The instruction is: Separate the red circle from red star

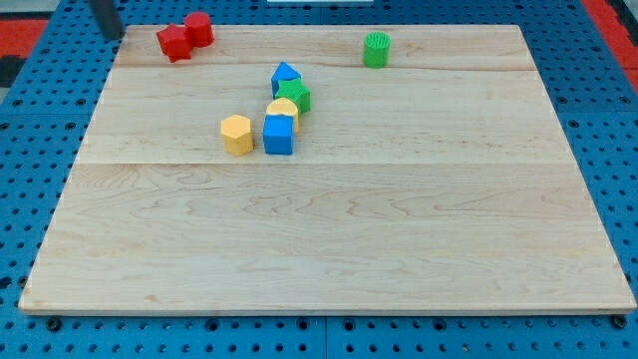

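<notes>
The red star (pixel 173 43) and the red circle (pixel 199 28) sit touching each other at the board's top left, the circle just up and right of the star. My tip (pixel 113 37) is at the far top left corner of the board, to the left of the red star with a gap between them. It touches no block.
A cluster sits above the middle of the board: a blue triangle-like block (pixel 285 75), a green star (pixel 295 96), a yellow round block (pixel 282 110), a blue cube (pixel 278 134) and a yellow hexagon (pixel 237 134). A green cylinder (pixel 376 49) stands alone at the top right. The wooden board (pixel 329 239) lies on a blue pegboard.
</notes>
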Tool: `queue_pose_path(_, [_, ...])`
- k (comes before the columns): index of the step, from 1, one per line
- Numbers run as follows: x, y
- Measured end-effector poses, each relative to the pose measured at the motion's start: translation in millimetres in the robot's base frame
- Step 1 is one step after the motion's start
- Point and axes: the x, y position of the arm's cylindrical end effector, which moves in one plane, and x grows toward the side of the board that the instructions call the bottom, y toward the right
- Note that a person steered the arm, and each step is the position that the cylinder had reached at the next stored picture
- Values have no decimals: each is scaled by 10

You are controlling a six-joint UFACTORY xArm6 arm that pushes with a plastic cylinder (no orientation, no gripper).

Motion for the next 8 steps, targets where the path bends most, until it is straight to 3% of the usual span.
queue_pose_path(2, [-6, 152])
queue_pose_path(4, [7, 1371])
queue_pose_path(5, [265, 1735])
queue_pose_path(6, [310, 1645])
queue_pose_path(7, [0, 1565])
queue_pose_path(8, [0, 2043])
